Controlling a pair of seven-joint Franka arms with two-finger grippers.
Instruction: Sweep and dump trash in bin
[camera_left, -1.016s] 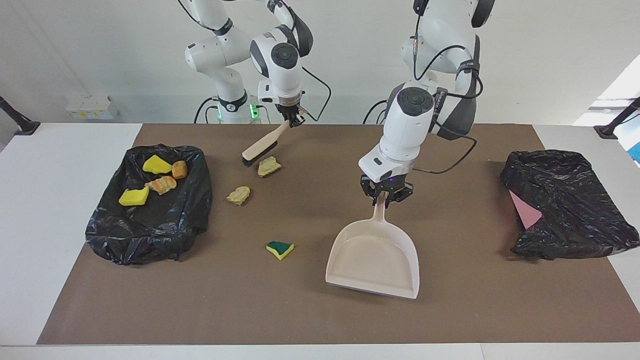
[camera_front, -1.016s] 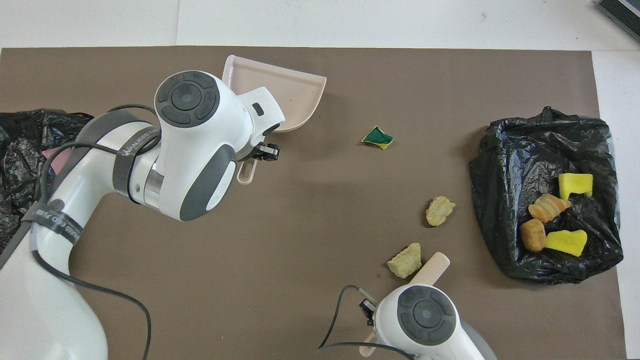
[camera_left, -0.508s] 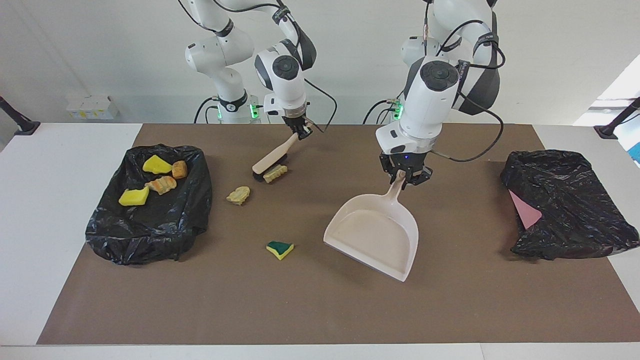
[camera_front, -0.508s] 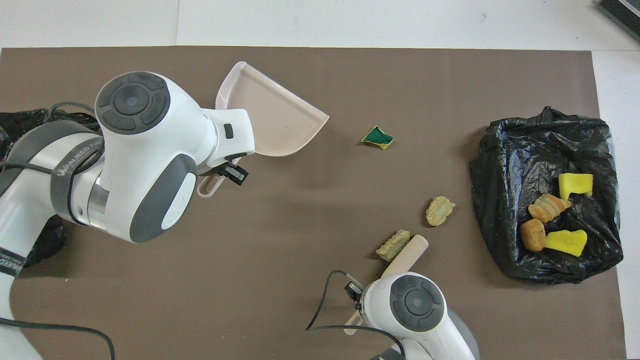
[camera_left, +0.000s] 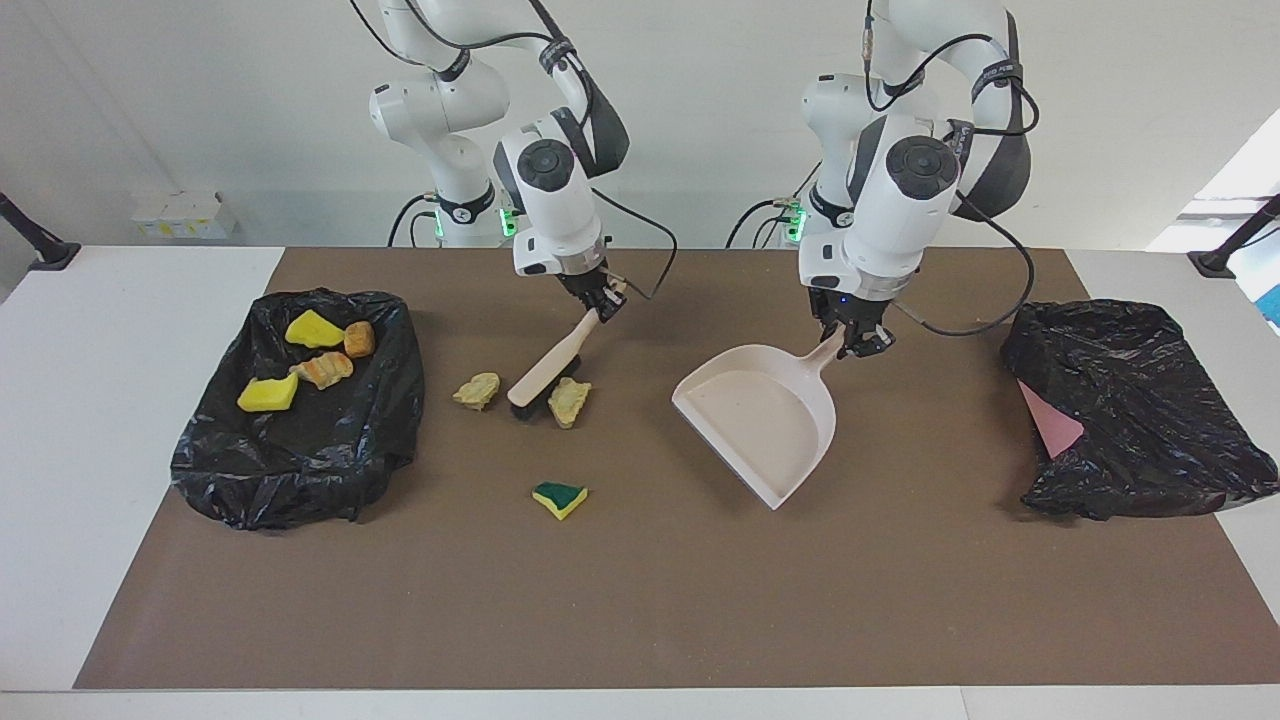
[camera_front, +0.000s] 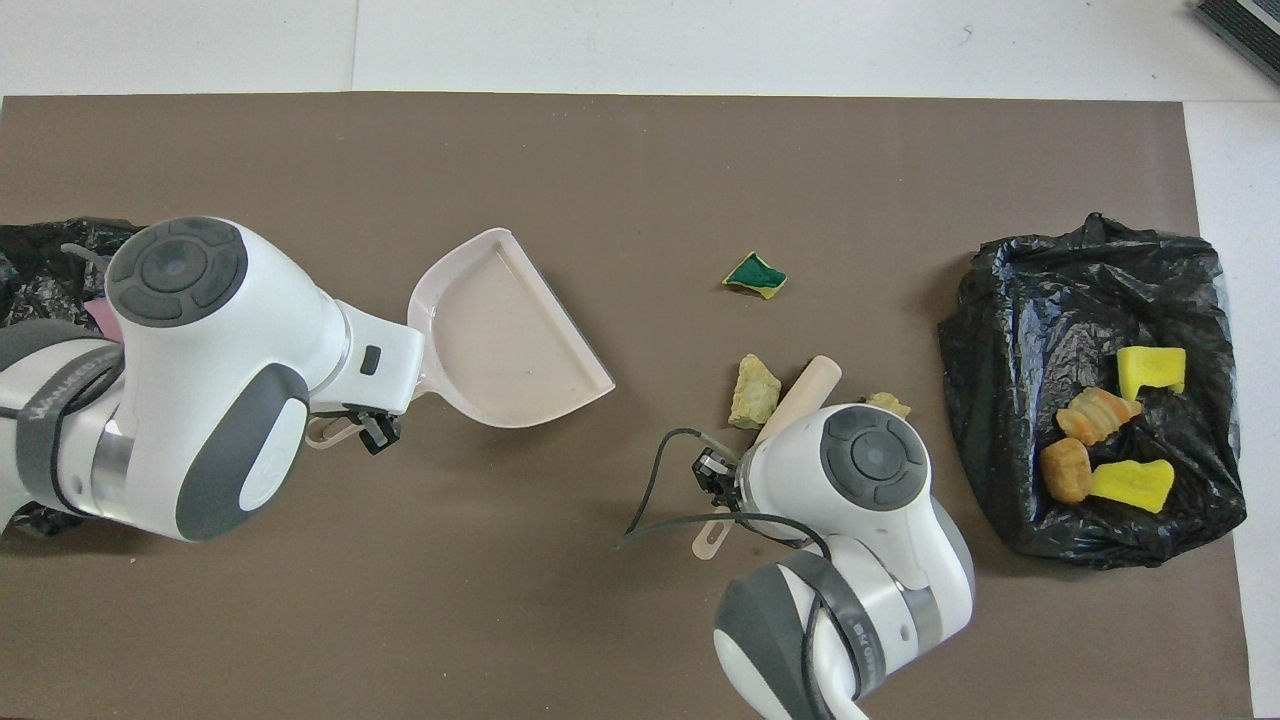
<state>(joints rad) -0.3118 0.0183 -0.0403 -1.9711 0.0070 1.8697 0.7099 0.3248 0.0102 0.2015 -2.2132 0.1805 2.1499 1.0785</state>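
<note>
from the facing view, the brush (camera_left: 550, 369) is gripped tight by the right gripper (camera_left: 600, 299), bristles down between two tan scraps (camera_left: 570, 401), so they can be pushed toward the dustpan (camera_left: 760, 420), which is clamped by the left gripper (camera_left: 855, 340). from overhead, the green-and-yellow wedge (camera_front: 755, 275) is seen lying apart, and four scraps (camera_front: 1100, 440) are already in the black bag (camera_front: 1010, 320).

The brush (camera_left: 545, 372) has pushed one tan lump (camera_left: 570, 401) away from the robots; the dustpan (camera_left: 765, 420) has swung nearer them.

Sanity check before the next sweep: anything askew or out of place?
Yes: the dustpan, held by the left gripper, hangs tilted with its mouth apart from the trash. Three scraps lie loose on the mat: two by the brush, plus the green-and-yellow wedge.
</note>
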